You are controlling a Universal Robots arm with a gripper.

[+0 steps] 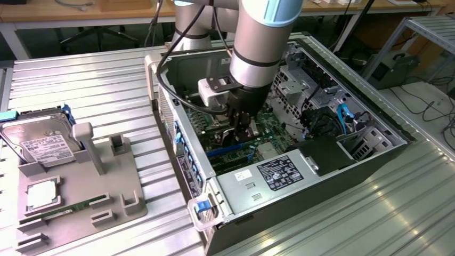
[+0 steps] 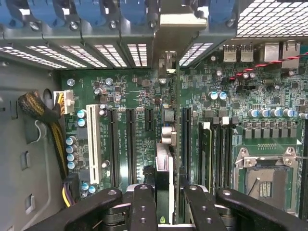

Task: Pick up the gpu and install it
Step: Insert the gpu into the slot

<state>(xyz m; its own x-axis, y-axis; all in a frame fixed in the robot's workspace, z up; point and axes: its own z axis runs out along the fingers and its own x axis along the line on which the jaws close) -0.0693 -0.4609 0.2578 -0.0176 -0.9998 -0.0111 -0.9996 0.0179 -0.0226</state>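
Reaching down into the open computer case (image 1: pixel 299 176), the arm puts its gripper (image 1: pixel 240 136) low over the green motherboard (image 1: pixel 274 136) in the exterior view. The case lies on a ribbed metal table (image 1: pixel 92 85). Between the black fingers a dark flat card, the gpu (image 1: pixel 231 143), stands on its edge, close to the blue slots, and the fingers are clenched on it. On the exterior view's left, well apart from the case, a grey holder tray (image 1: pixel 106 197) carries a silver hard drive (image 1: pixel 39 140) with a white label, a square processor (image 1: pixel 42 194) and a slim green memory stick (image 1: pixel 67 207).

From the wrist view, the two black fingers (image 2: pixel 144 207) press on both sides of the gpu (image 2: pixel 164 183), which is seen from its thin edge. The card runs along the long black expansion slots (image 2: pixel 130 144), and its pale metal bracket (image 2: pixel 182 19) reaches the back wall of the case between the blue clips (image 2: pixel 91 12). I cannot tell if the card is fully seated in a slot. Beside it is a white slot (image 2: pixel 94 144), and further away the open processor socket (image 2: pixel 267 185).
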